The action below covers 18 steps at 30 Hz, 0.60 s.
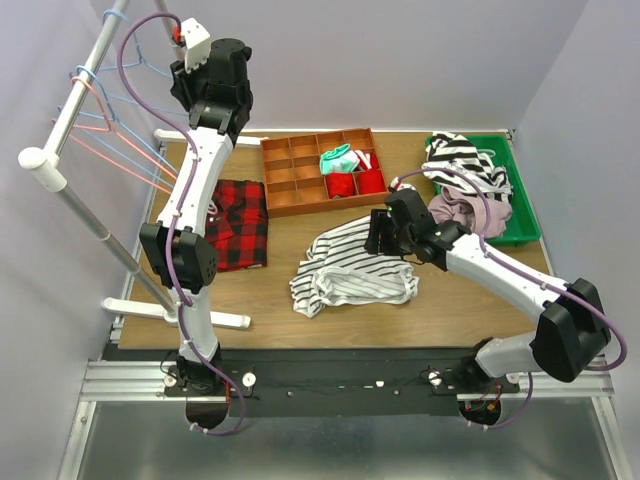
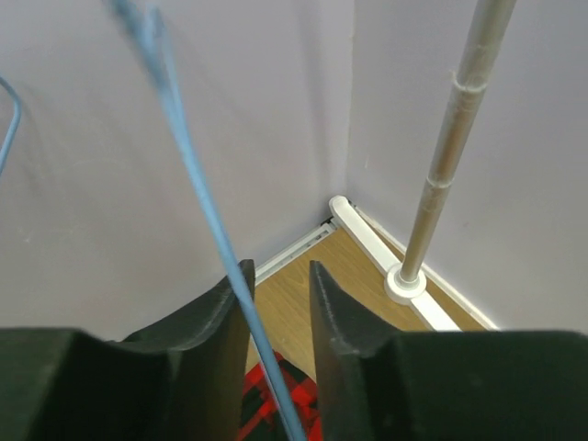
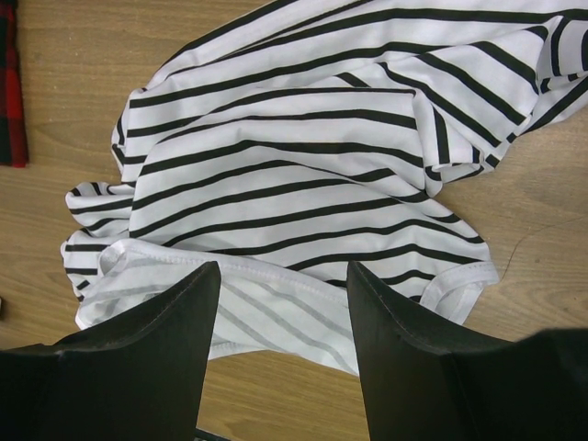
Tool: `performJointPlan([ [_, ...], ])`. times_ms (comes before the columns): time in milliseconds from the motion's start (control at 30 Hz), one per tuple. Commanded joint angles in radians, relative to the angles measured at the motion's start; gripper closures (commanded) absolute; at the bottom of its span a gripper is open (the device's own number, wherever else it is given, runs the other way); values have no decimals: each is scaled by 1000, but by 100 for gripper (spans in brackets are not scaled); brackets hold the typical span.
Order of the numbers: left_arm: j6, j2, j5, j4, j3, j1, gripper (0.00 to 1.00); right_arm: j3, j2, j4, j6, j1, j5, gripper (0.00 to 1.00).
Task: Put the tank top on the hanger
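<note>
The tank top (image 1: 350,268), white with thin black stripes, lies crumpled on the wooden table at the centre. My right gripper (image 1: 378,238) hovers over its right part, open and empty. In the right wrist view the fingers (image 3: 283,276) straddle a hemmed edge of the tank top (image 3: 303,165) without touching it. My left arm reaches up to the clothes rack at the far left, where the light-blue hanger (image 1: 130,122) hangs. My left gripper (image 1: 180,50) is closing. In the left wrist view the blue hanger wire (image 2: 197,184) runs between the jaws (image 2: 276,276), close along the left finger.
A pink-red wire hanger hangs on the grey rack rail (image 1: 60,110). A red-black plaid shirt (image 1: 235,225) lies at the left. A brown divided tray (image 1: 300,195) stands at the back. A green bin (image 1: 525,210) at the right holds a broad-striped garment (image 1: 465,160). The rack's upright (image 2: 450,156) shows in the left wrist view.
</note>
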Motion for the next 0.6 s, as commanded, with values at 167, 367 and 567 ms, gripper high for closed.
performJointPlan([
  [167,-12,-65,21,10,-17,-10,88,18,6,-12,-19,-1,-10,34],
  [367,91,-96,-12,86,-14,-47,100,20,3,-9,-22,-1,-4,34],
  [567,152,-116,-27,118,-2,-66,100,15,2,2,-24,-1,-7,34],
])
